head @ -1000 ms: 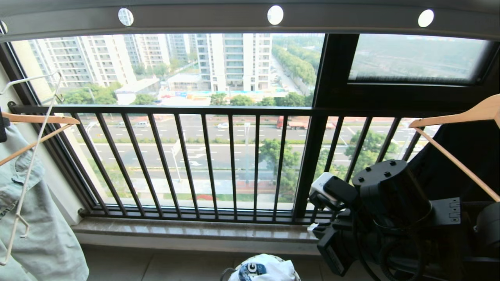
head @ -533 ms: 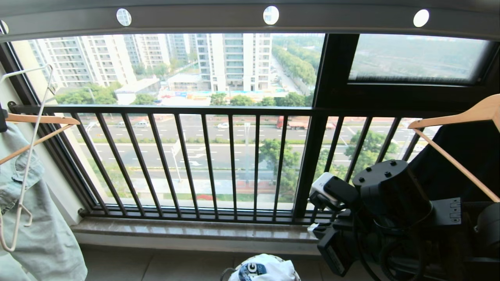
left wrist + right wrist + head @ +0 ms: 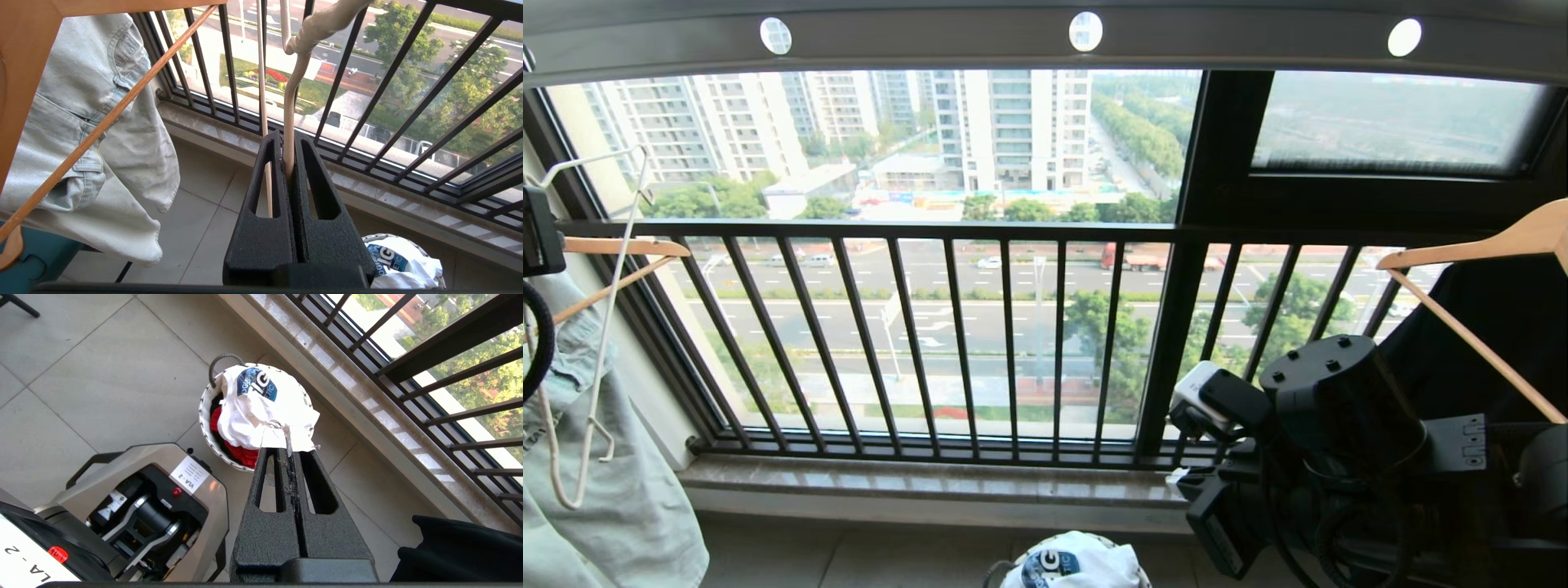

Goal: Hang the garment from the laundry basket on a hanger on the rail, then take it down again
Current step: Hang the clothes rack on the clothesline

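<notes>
Our left hand [image 3: 531,237] barely shows at the left edge of the head view, a dark block beside the cream-white wire hanger [image 3: 596,327], which hangs tilted in front of a pale blue-green denim piece [image 3: 613,506] and a wooden hanger [image 3: 621,247]; overhead we see the pale grey rail [image 3: 931,37] with its round holes; behind it the black window railing [image 3: 947,335]; at the bottom edge the white T-shirt [image 3: 1078,565] lies heaped in the laundry basket [image 3: 995,572] on the floor; our right arm [image 3: 1339,425] sits dark at the lower right, near another wooden hanger [image 3: 1478,245].

From the left wrist we see our left hand [image 3: 288,163] clamped on the hanger's neck [image 3: 291,122], the wire pinched between the two fingers [image 3: 265,196]; the denim piece [image 3: 102,143] hangs to one side on its wooden hanger [image 3: 102,126]; the T-shirt [image 3: 402,265] in its basket [image 3: 382,237] lies on the floor beyond.

From the right wrist we see our right hand [image 3: 291,457] with its fingers pressed together and nothing between them, poised above the basket [image 3: 204,416]; the T-shirt [image 3: 261,408] is piled on top, blue print upward, over a red garment [image 3: 241,451]; the dark handle loop [image 3: 222,361] stands at the rim.
</notes>
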Tool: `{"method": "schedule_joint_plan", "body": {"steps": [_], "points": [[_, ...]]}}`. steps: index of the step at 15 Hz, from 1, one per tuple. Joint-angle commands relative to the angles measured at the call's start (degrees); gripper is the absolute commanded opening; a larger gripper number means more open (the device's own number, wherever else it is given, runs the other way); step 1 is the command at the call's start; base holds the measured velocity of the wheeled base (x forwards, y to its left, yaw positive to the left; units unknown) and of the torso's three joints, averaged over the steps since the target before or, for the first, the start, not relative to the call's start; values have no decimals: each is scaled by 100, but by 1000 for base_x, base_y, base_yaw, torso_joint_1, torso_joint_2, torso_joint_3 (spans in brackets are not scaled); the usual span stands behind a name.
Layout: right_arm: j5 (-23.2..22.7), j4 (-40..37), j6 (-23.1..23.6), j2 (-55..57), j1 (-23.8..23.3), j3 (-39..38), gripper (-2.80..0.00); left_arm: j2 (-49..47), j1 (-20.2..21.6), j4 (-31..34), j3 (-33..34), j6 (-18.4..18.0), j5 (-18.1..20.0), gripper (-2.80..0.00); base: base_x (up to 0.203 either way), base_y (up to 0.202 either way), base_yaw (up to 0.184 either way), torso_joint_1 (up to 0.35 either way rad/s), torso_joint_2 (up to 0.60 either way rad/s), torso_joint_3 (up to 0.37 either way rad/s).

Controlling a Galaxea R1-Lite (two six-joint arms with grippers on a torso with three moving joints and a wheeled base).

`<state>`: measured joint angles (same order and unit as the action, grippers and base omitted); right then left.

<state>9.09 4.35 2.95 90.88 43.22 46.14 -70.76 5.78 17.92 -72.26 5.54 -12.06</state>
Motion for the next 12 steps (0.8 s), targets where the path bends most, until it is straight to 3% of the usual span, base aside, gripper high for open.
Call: {"method": "schedule_joint_plan", "body": {"steps": [1,8,12], "points": [[5,4,4,17,3,0,-280,-147,123,1,-34,77,164,-280,0,0,0,0,0,0],[13,4,13,9,3,0,-280,-370,248,-421,-8,158,298,-280,0,0,0,0,0,0],[13,4,21,0,11,-9,-280,-476,259,-429,-15,281,841,-280,0,0,0,0,0,0]]}}
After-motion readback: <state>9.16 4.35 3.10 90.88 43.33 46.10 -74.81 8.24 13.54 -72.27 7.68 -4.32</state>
